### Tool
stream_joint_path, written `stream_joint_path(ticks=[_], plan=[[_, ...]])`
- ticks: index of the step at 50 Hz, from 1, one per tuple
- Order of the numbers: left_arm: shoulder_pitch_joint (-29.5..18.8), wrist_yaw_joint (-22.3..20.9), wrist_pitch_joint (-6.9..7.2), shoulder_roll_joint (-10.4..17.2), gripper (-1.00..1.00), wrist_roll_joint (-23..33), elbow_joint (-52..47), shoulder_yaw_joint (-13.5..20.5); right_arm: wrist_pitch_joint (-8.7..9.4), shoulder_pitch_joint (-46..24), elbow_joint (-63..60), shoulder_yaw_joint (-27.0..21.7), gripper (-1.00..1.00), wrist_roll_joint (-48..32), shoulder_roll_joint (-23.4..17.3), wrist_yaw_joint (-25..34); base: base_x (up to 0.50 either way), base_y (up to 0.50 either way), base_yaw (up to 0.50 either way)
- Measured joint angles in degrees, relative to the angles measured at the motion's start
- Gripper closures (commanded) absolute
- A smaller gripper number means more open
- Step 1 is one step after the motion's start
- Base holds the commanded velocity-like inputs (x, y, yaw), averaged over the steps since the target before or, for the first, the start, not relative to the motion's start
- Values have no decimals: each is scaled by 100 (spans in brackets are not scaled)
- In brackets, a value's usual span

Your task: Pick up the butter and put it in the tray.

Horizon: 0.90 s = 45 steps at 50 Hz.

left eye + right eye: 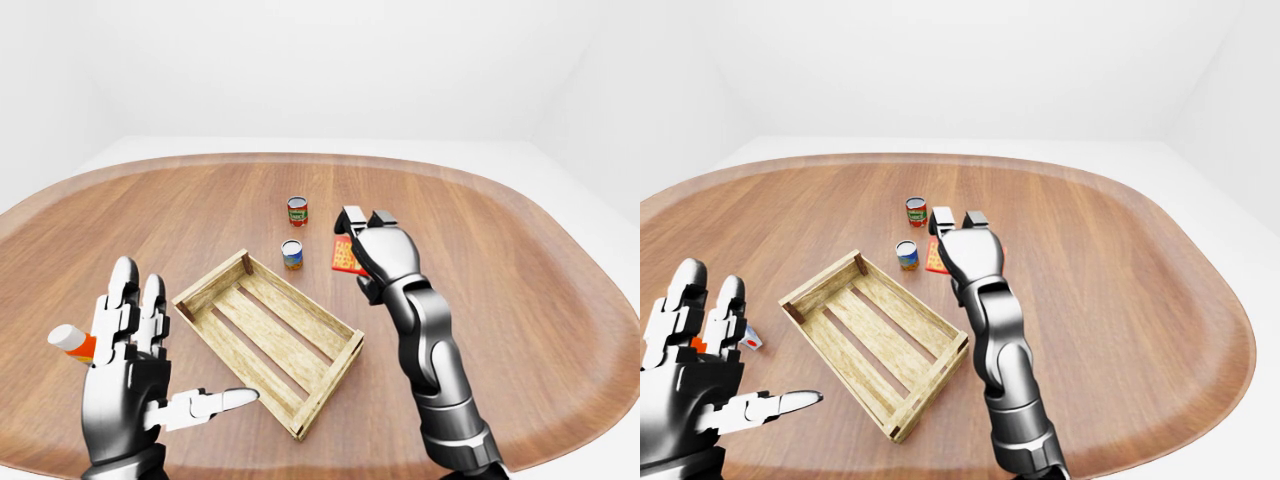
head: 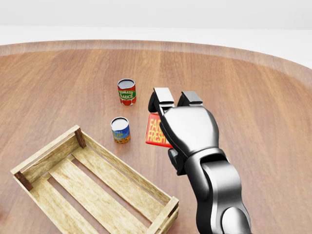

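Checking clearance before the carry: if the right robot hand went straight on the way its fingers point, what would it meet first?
Probably nothing: the right robot hand, shut on the butter, points toward the table's bare top edge. The tomato sauce can sits left of that line, though depth is unclear.

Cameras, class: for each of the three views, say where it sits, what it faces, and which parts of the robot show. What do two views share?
Head view: on the head, looking down at the table; only the right hand holding the butter shows.
Left-eye view: on the head, wider; shows the tray, the open left hand and the right arm.
Right-eye view: the same scene, shifted slightly.
Shared: the tomato sauce can and the second can show in all views.
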Motion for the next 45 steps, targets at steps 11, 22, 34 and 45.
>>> stream_joint_path(ticks=[11, 22, 34, 45], plan=[[-5, -11, 4, -9, -100, -4, -4, 15, 0, -196, 457, 185, 100, 115, 231, -116, 0, 0, 0], [-18, -10, 8, -2, -100, 7, 8, 7, 0, -387, 1021, 405, 100, 299, 472, -326, 0, 0, 0], [-12, -7, -11, 5, -100, 7, 19, -2, 0, -579, 1680, 650, 100, 464, 791, -487, 0, 0, 0], [2, -17, -31, -3, -100, 1, 23, 0, 0, -809, 2649, 737, 100, 733, 1015, -912, 0, 0, 0]])
